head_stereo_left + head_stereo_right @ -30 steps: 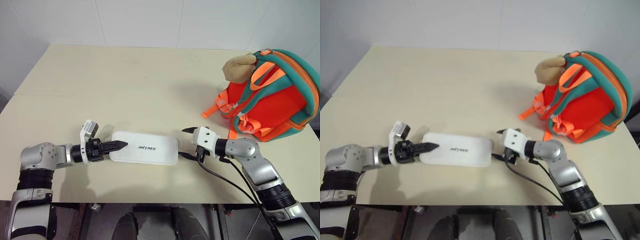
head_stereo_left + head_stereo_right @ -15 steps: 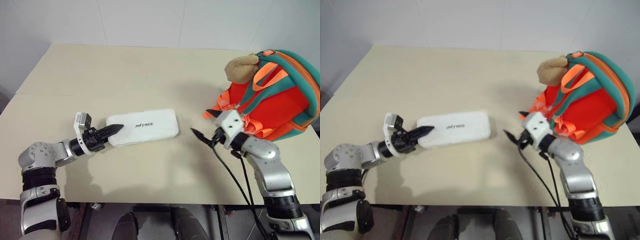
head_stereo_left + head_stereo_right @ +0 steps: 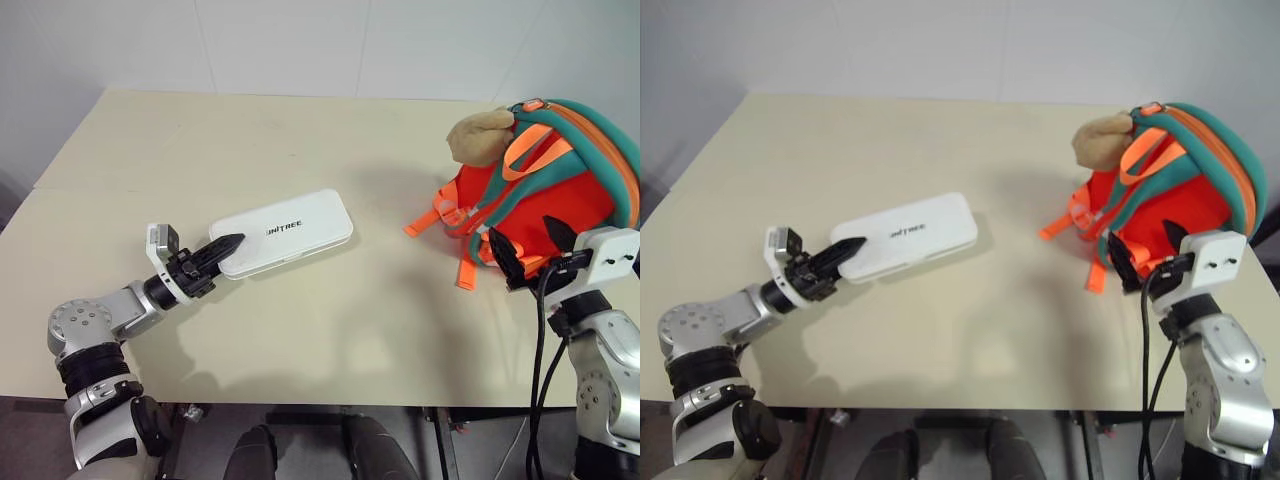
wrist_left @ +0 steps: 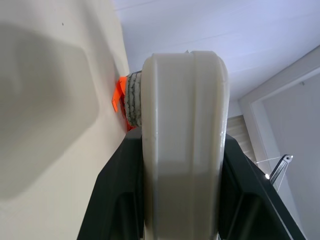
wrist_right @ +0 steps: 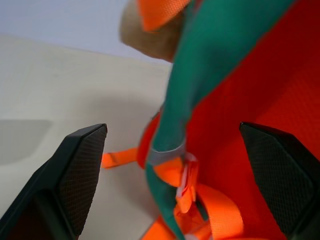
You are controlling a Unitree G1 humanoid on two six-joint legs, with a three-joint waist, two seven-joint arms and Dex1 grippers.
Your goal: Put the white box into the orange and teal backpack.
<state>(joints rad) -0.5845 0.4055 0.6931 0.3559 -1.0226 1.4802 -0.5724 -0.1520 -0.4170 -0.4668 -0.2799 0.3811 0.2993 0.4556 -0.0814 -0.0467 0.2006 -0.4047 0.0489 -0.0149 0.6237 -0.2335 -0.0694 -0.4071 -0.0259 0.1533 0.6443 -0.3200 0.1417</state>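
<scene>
At the near left of the table [image 3: 300, 330], the left gripper [image 3: 222, 249] is clamped on the near end of the white box [image 3: 285, 231], whose long axis runs away rightward toward the orange and teal backpack [image 3: 545, 205]. Across bare tabletop, well apart, the right gripper [image 3: 532, 252] hovers just before the backpack's straps, fingers spread wide, holding nothing.

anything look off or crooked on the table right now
The white box sits skewed, one end clamped in the left gripper. The backpack has orange straps trailing loose across the table.
</scene>
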